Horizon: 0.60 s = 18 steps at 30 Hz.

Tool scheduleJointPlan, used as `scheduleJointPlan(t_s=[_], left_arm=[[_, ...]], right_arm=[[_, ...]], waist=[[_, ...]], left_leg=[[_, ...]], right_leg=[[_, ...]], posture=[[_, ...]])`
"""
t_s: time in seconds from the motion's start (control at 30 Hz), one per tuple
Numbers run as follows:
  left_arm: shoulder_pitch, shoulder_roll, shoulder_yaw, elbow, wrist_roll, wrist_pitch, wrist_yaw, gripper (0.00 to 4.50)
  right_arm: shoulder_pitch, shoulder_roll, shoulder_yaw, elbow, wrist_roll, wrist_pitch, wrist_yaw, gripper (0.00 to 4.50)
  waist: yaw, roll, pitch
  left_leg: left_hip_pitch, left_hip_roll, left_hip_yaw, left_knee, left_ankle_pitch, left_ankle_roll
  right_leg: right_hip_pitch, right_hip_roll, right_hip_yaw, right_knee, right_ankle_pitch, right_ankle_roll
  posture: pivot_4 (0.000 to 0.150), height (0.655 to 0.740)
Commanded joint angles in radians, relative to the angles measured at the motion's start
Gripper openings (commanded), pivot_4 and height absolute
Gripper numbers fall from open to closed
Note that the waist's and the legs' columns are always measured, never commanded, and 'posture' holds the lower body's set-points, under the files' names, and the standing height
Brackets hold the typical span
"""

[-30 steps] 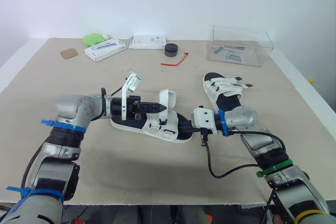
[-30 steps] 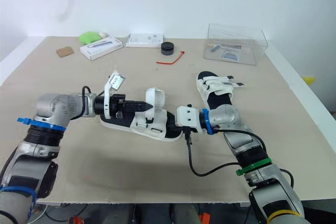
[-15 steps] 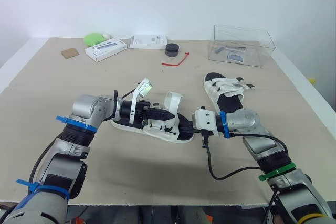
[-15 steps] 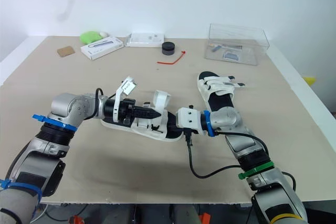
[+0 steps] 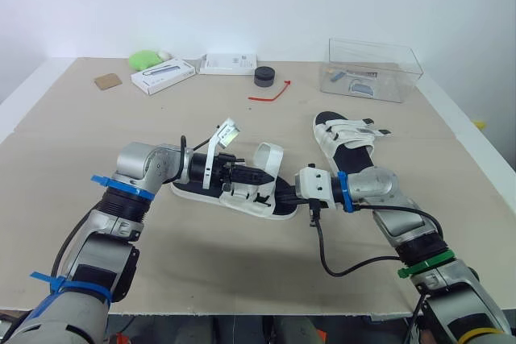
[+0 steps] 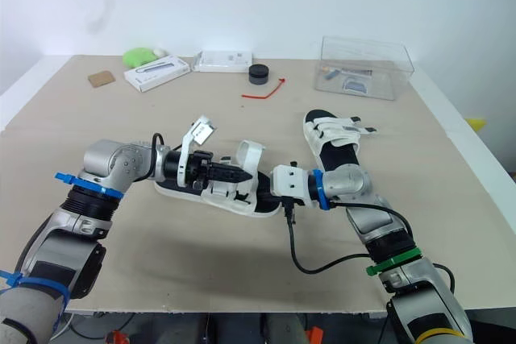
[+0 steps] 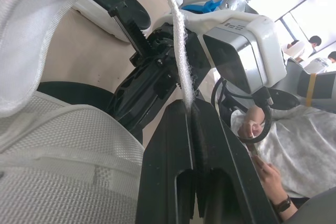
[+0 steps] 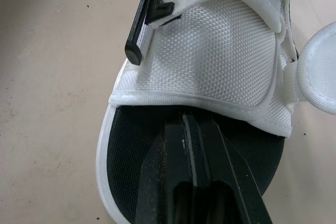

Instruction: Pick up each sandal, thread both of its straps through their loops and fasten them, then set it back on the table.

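Note:
One white sandal with a black footbed (image 5: 230, 196) lies mid-table. My left gripper (image 5: 263, 175) reaches over it from the left and is shut on the edge of its loose white strap (image 7: 180, 45), which arches up in a loop (image 5: 269, 153). From the right, my right gripper (image 5: 285, 195) is shut, its fingertips (image 8: 190, 129) resting on the black footbed against the edge of the white mesh upper (image 8: 226, 61). A black buckle loop (image 8: 142, 22) sticks out beside that upper. The second sandal (image 5: 343, 139) lies farther right with its straps laid across.
At the back stand a clear plastic box (image 5: 372, 70), a black round puck (image 5: 263, 77), a red tie (image 5: 269, 94), two white boxes (image 5: 161, 76) (image 5: 229, 64), a green object (image 5: 144, 60) and a brown card (image 5: 106, 82). A person (image 7: 294, 145) is near the table.
My left gripper has moved right along the sandal with the strap, and the strap loop has shifted right with it. The right gripper has stayed on the footbed.

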Motion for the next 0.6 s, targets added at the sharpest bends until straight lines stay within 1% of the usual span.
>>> scheduleJointPlan(t_s=[0.03,0.23,0.43,0.6], left_arm=[[-0.010,0.009,0.007,-0.045,-0.010,0.012,-0.018,0.09],[0.009,0.009,-0.011,-0.043,0.013,0.009,-0.006,0.09],[0.032,0.006,-0.061,-0.014,0.101,-0.096,0.008,0.09],[0.021,-0.018,-0.056,0.021,0.145,-0.160,0.027,0.09]], right_arm=[[0.018,-0.022,0.033,0.054,-0.057,0.030,0.005,0.00],[0.021,-0.023,0.037,0.056,-0.057,0.027,0.006,0.00],[0.021,-0.023,0.039,0.058,-0.056,0.027,0.008,0.00],[0.018,-0.024,0.039,0.060,-0.057,0.025,0.010,0.00]], waist=[[0.000,0.000,0.000],[0.000,0.000,0.000],[0.000,0.000,0.000],[0.000,0.000,0.000]], left_leg=[[0.000,0.000,0.000,0.000,0.000,0.000],[0.000,0.000,0.000,0.000,0.000,0.000],[0.000,0.000,0.000,0.000,0.000,0.000],[0.000,0.000,0.000,0.000,0.000,0.000]], right_leg=[[0.000,0.000,0.000,0.000,0.000,0.000],[0.000,0.000,0.000,0.000,0.000,0.000],[0.000,0.000,0.000,0.000,0.000,0.000],[0.000,0.000,0.000,0.000,0.000,0.000]], posture=[[0.150,0.7400],[0.150,0.7400],[0.150,0.7400],[0.150,0.7400]])
